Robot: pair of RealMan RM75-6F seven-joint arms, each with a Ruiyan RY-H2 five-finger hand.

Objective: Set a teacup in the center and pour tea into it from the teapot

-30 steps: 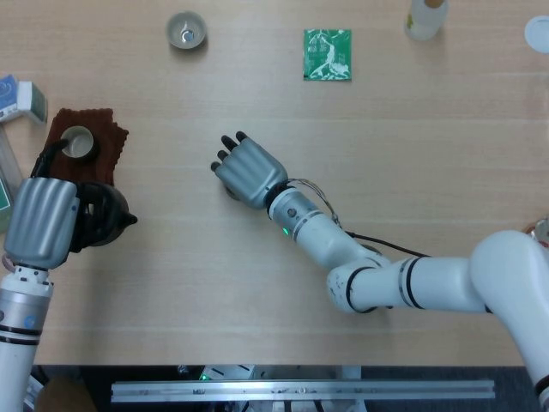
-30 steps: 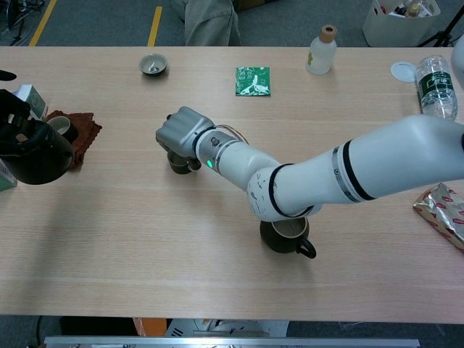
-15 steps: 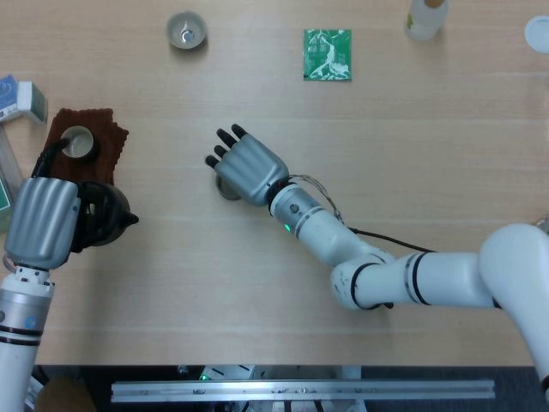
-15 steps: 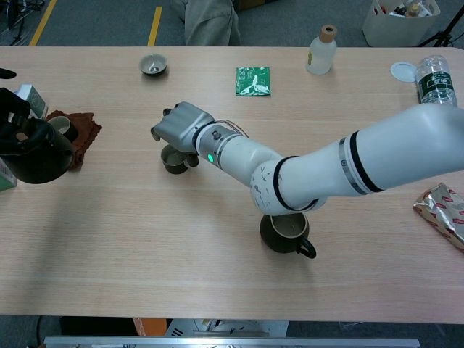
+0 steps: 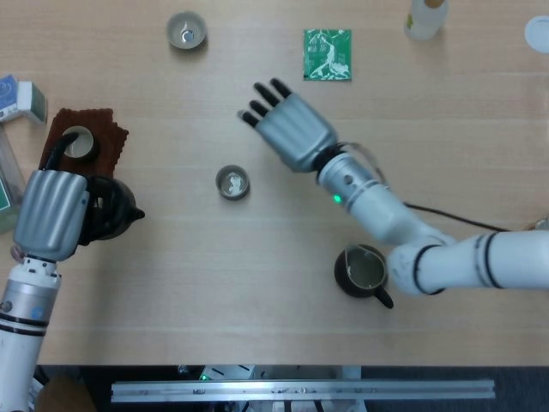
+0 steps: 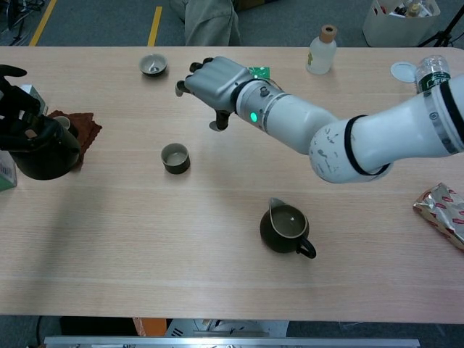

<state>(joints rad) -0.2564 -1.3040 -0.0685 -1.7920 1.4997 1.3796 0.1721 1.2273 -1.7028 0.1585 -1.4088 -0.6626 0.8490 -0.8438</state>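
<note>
On a pale wooden desk point(image 5: 257, 292), the right hand point(image 5: 290, 129) hovers with fingers spread, holding nothing. The left hand point(image 5: 53, 215) grips the black teapot point(image 5: 107, 211) at the left edge. A small teacup point(image 5: 232, 183) stands alone near the desk's center.

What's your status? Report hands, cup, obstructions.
Right hand open, above table. Left hand grips teapot. Teacup upright mid-table. Pitcher sits apart, path unobstructed.

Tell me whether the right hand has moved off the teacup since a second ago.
Yes. The right hand has left the teacup, moving toward the green packet.
</note>
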